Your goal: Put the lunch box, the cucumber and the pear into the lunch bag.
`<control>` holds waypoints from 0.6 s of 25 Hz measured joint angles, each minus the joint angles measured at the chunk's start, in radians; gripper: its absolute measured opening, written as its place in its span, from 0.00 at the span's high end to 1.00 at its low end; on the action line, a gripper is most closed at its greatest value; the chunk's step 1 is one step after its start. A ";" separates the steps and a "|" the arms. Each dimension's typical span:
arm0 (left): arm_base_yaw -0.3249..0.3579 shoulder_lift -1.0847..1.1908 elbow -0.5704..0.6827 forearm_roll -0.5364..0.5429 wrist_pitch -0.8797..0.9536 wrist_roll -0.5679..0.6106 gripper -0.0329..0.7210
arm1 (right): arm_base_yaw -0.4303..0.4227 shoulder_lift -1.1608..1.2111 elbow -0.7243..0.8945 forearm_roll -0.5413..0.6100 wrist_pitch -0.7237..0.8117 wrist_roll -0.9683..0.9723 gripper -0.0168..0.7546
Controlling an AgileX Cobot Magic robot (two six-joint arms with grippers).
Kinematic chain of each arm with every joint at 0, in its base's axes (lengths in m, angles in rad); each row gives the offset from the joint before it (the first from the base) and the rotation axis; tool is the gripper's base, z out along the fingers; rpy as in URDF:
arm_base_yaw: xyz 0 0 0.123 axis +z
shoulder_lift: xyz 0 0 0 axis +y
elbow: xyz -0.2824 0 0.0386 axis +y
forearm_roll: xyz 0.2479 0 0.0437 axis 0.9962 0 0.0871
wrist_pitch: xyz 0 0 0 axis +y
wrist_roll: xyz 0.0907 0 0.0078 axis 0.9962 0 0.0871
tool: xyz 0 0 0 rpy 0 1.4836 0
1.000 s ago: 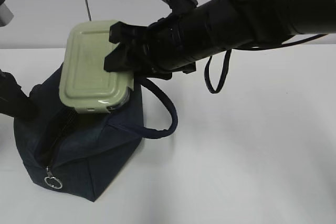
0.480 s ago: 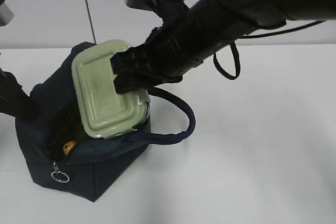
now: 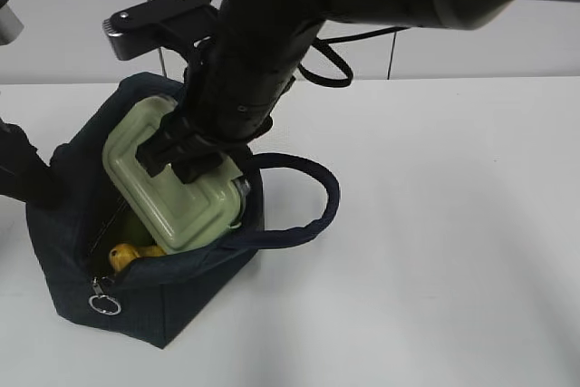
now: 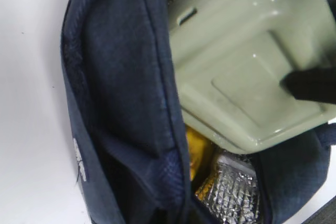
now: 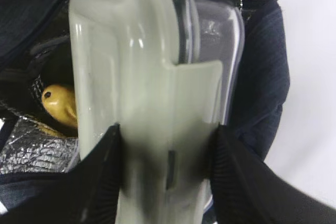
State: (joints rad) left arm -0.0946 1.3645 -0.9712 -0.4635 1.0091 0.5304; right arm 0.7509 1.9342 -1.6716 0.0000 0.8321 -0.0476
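Observation:
The navy lunch bag (image 3: 172,292) stands open at the left of the table. My right gripper (image 3: 186,156) comes down from above, shut on the sage-lidded lunch box (image 3: 172,192), which is tilted with its lower end inside the bag's mouth. In the right wrist view the black fingers (image 5: 105,171) clamp the lunch box (image 5: 131,77) across its thickness. The yellow pear (image 3: 122,256) lies in the bag below the box, and the right wrist view shows the pear (image 5: 58,100) too. My left gripper (image 3: 50,189) is shut on the bag's left rim, its fingers hidden by fabric. The cucumber is hidden.
The bag's padded handle (image 3: 317,197) loops out to the right over the white table (image 3: 435,251). A metal zipper ring (image 3: 106,304) hangs at the bag's front corner. Silver foil lining (image 4: 231,192) shows inside. A wall stands behind.
The right arm has swung from a flat reach to a steep downward one. It has carried the lunch box down into the bag's mouth. The pear has come into sight.

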 joint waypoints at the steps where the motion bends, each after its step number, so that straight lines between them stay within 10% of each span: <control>1: 0.000 0.000 0.000 0.000 -0.001 0.000 0.95 | 0.001 0.004 -0.010 -0.010 0.005 0.020 0.55; 15: 0.000 0.000 0.000 -0.003 -0.001 0.000 0.95 | 0.006 0.153 -0.207 -0.039 0.106 0.127 0.55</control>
State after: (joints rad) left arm -0.0946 1.3645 -0.9712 -0.4666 1.0081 0.5302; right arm 0.7572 2.0870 -1.8783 -0.0394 0.9382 0.0796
